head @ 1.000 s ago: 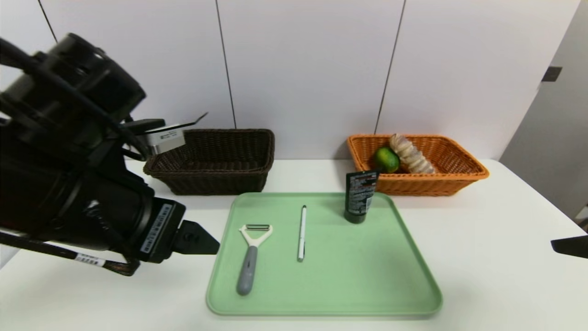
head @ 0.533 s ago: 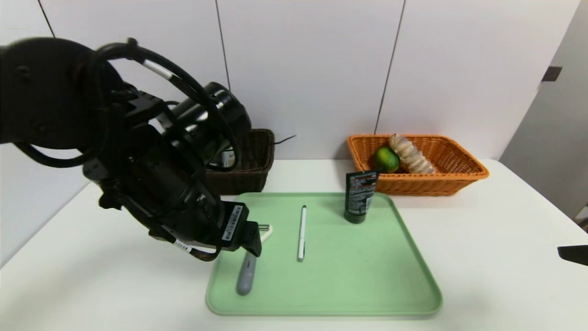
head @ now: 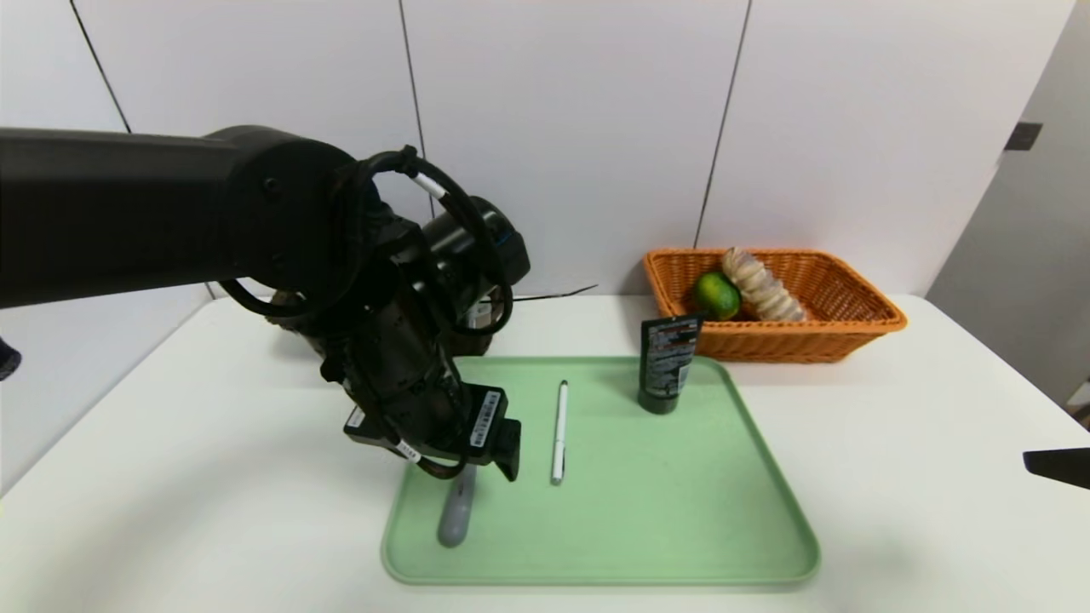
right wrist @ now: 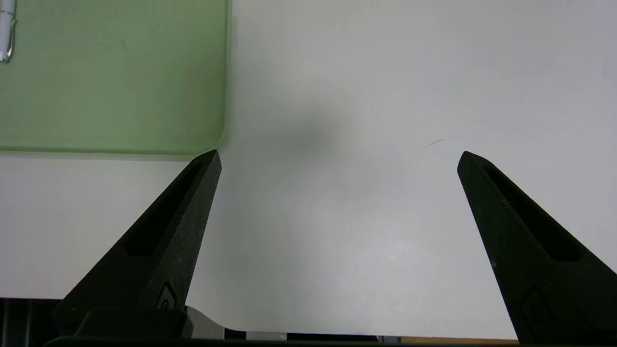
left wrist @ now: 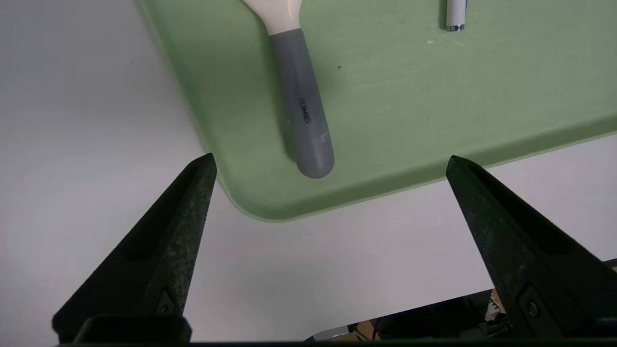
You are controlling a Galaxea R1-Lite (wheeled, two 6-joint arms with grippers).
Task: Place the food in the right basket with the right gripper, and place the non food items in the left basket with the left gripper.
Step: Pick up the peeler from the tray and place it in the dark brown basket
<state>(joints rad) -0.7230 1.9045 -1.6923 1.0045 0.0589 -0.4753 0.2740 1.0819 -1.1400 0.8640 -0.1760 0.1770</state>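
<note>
Three non-food bits are left on the tray (head: 749,477), and your left gripper (left wrist: 330,159) hangs wide open and empty just above the peeler (left wrist: 301,103), whose grey handle sits between the tips. Drop straight, centre on the handle, then squeeze. Right gripper (right wrist: 337,156) idles, open and empty.

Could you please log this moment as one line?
left gripper: open, above grey-handled white peeler | green tray | right gripper: open, idle

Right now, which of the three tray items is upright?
The black squeeze tube, standing on its cap at the tray's far edge near the orange basket. The pen and peeler lie flat.
</note>
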